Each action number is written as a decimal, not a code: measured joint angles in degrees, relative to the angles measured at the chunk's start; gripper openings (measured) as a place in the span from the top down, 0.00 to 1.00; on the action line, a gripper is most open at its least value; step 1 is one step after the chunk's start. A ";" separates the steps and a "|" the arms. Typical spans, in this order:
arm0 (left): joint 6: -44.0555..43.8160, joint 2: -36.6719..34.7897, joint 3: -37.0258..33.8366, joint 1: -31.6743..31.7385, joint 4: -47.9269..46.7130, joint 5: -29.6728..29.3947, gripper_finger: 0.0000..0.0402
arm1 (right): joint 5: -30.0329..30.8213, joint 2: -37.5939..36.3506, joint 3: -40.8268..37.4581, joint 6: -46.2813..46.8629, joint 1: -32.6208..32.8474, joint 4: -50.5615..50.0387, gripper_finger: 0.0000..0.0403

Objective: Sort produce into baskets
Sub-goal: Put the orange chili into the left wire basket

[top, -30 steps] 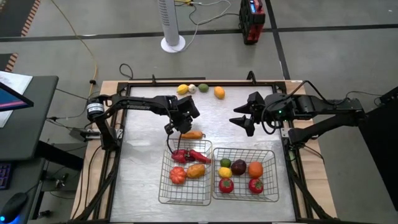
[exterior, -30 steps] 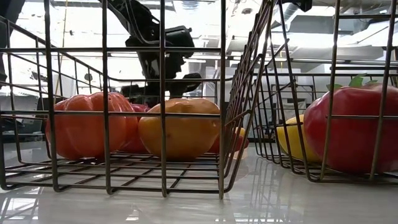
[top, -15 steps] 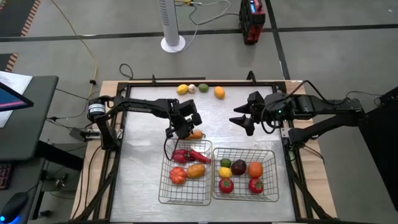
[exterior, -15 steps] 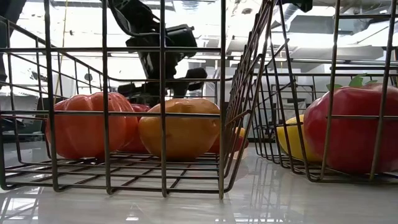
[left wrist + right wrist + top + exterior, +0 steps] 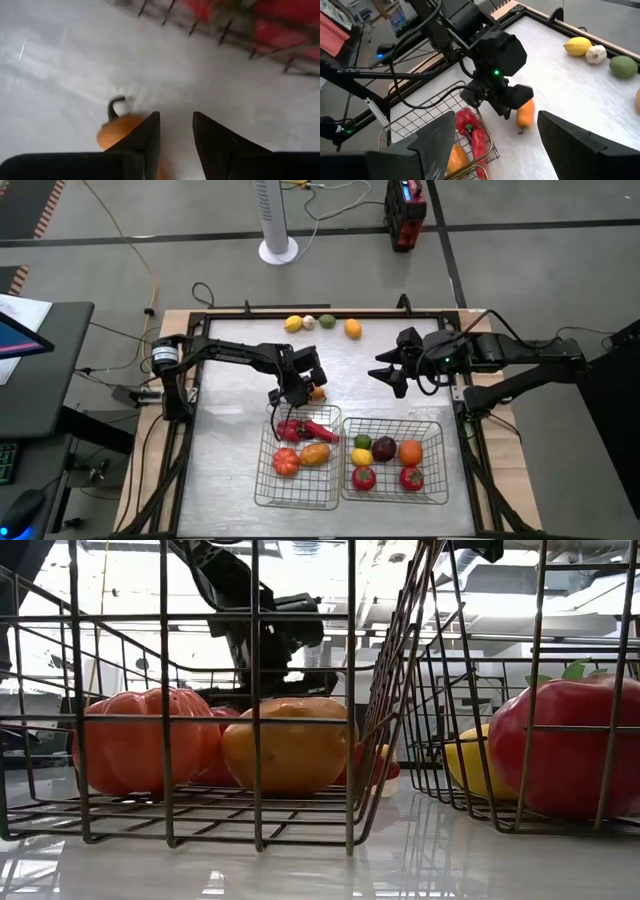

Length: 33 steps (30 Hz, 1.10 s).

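Left pincer (image 5: pixel 297 392) partly shut, lowered over carrot (image 5: pixel 120 131) on bench (image 5: pixel 235 425) beside left basket (image 5: pixel 296 498) — grasp pending; right pincer (image 5: pixel 386 375) spread, idle.

Silver wire baskets (image 5: pixel 297 480) hold red, orange and yellow produce, one piece dark purple (image 5: pixel 384 448). An orange vegetable (image 5: pixel 525 113) lies on the pale grey table (image 5: pixel 230 440), beside black grippers (image 5: pixel 175 131).

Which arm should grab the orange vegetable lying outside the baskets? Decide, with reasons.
Left. The left gripper is right over the orange vegetable, fingers partly shut beside it on the table. The right gripper hangs open farther off, over bare table.
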 joint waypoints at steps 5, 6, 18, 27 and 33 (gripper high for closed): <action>-5.32 -0.05 0.01 1.09 1.25 -5.33 0.74 | 0.00 0.42 0.00 -0.02 -0.03 0.01 0.23; -6.91 0.00 -0.02 1.59 1.31 -6.38 0.74 | -0.01 0.47 0.00 -0.05 -0.04 0.01 0.23; -13.69 -4.03 -0.26 4.85 0.96 -4.45 0.74 | -0.38 1.07 0.00 -0.22 -0.02 -0.10 0.23; -20.04 -6.79 -0.17 6.64 2.73 -0.78 0.74 | -0.42 1.07 0.00 -0.68 -0.02 -0.08 0.23; -25.90 -6.38 -0.15 10.60 5.64 -2.03 0.74 | -0.44 1.07 -0.01 -0.63 0.00 -0.06 0.23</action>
